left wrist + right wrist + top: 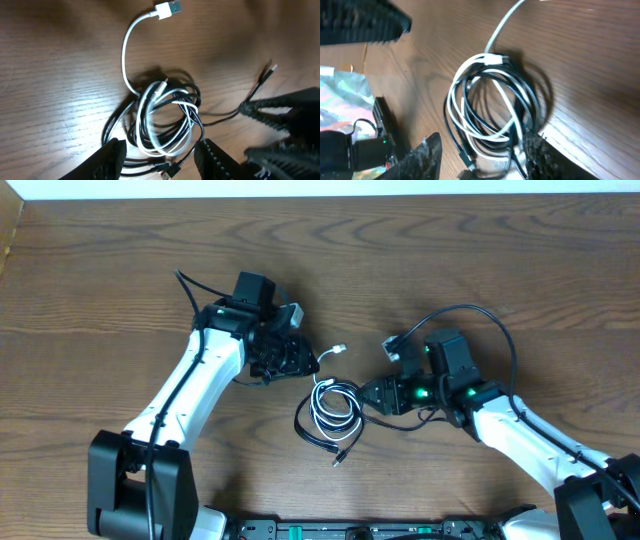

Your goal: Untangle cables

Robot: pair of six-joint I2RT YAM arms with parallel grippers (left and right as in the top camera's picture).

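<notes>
The cables lie in a tangled coil of black and white loops on the table between the two arms. The white cable's plug end points up and away from the coil; a black plug end sticks out below. My left gripper is open just up-left of the coil. My right gripper is open at the coil's right edge. In the left wrist view the coil sits just ahead of the open fingers. In the right wrist view the coil reaches between the open fingers.
The wooden table spreads all round the coil. A thick black arm wire loops above the right wrist. The right gripper shows at the right of the left wrist view. The table's front edge with electronics shows in the right wrist view.
</notes>
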